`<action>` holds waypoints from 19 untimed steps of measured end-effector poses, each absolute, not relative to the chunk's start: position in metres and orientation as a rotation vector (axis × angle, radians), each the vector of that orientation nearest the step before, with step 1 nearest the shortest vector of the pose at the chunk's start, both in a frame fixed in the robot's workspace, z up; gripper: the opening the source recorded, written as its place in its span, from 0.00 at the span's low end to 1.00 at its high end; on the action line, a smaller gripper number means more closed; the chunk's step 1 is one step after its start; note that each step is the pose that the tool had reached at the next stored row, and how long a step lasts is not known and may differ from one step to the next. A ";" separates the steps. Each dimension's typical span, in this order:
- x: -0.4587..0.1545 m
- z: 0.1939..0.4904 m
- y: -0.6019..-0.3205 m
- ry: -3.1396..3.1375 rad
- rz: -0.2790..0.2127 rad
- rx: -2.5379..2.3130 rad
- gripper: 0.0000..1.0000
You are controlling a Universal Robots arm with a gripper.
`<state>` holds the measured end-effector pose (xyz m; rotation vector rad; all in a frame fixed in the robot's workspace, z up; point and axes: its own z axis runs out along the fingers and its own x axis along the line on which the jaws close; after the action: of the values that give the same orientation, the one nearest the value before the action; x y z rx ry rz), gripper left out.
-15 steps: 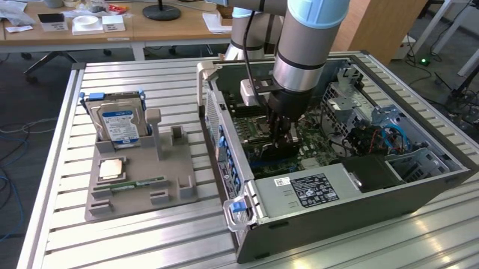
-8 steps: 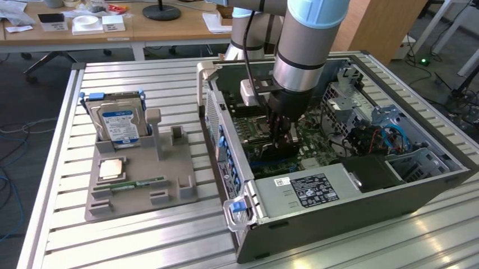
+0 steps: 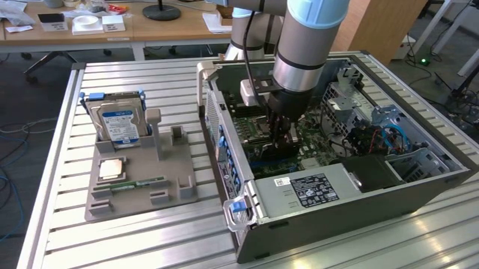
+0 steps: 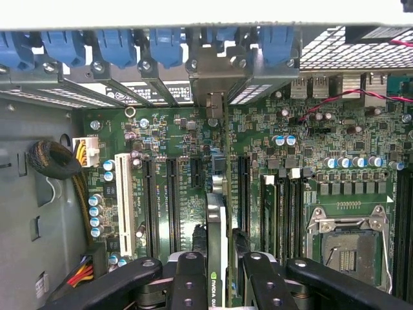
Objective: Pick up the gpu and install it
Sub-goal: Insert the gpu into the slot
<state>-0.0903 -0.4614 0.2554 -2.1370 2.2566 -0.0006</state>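
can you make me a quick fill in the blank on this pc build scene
1. The gripper holds the ____ on edge over the motherboard.
2. The arm reaches into the open ____ case.
3. On the grey holder outside the case, the hard drive stands ____.

Missing words: gpu; computer; upright

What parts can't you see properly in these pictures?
- Exterior view: the pincer's tips, hidden low in the computer case.
- Wrist view: the gpu's lower edge and its slot, hidden by the card itself; seated or not, cannot tell.
- Exterior view: hard drive label text, too small.
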 end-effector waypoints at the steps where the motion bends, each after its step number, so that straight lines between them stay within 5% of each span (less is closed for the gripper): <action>1: -0.090 0.255 -0.461 2.257 -0.001 -2.137 0.26; 19: -0.091 0.254 -0.461 2.256 -0.001 -2.137 0.26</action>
<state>-0.0907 -0.4614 0.2544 -2.1367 2.2564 -0.0005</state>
